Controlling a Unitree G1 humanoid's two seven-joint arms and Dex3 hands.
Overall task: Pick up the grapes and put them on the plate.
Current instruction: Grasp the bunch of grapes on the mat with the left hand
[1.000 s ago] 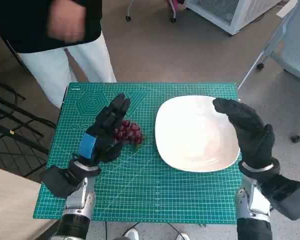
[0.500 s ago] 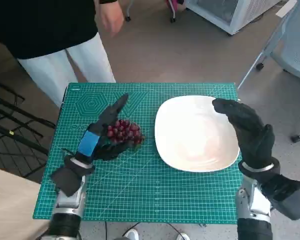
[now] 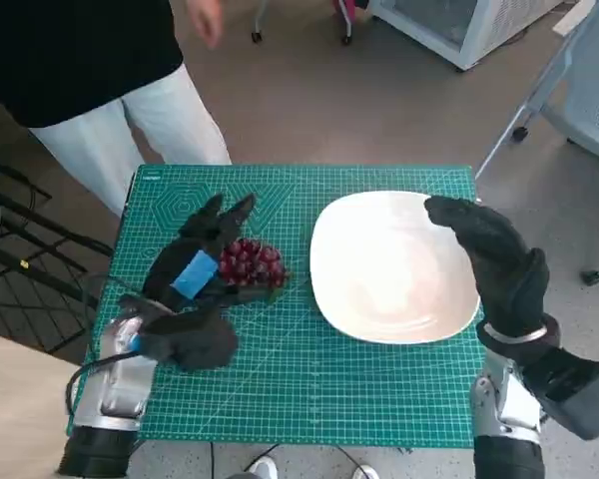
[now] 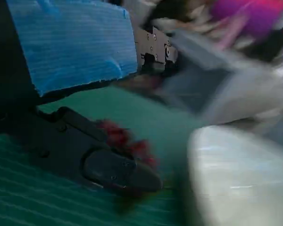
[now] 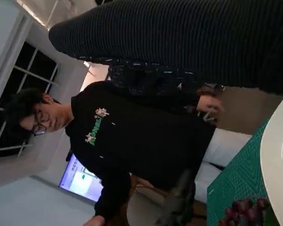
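A bunch of dark red grapes (image 3: 253, 261) lies on the green cutting mat (image 3: 280, 389), left of the white plate (image 3: 379, 279). My left hand (image 3: 195, 271) hovers above the bunch's left side, with fingers (image 3: 230, 215) reaching past its far side and the thumb along its near side. The blurred left wrist view shows the grapes (image 4: 125, 140) beside a black finger (image 4: 114, 170), with the plate (image 4: 240, 179) beyond. My right hand (image 3: 494, 257) hovers over the plate's right edge, holding nothing. In the right wrist view the grapes (image 5: 243, 214) and the plate rim (image 5: 279, 155) show low down.
A person (image 3: 90, 70) in a black top and white trousers stands at the table's far left corner and also shows in the right wrist view as a person (image 5: 132, 141). Chair legs (image 3: 524, 125) and a white cabinet (image 3: 459, 25) stand on the floor beyond.
My left forearm has swung outward to the left and the hand has turned, its fingers staying above the grapes. The person's raised hand has shifted. My right hand has not moved.
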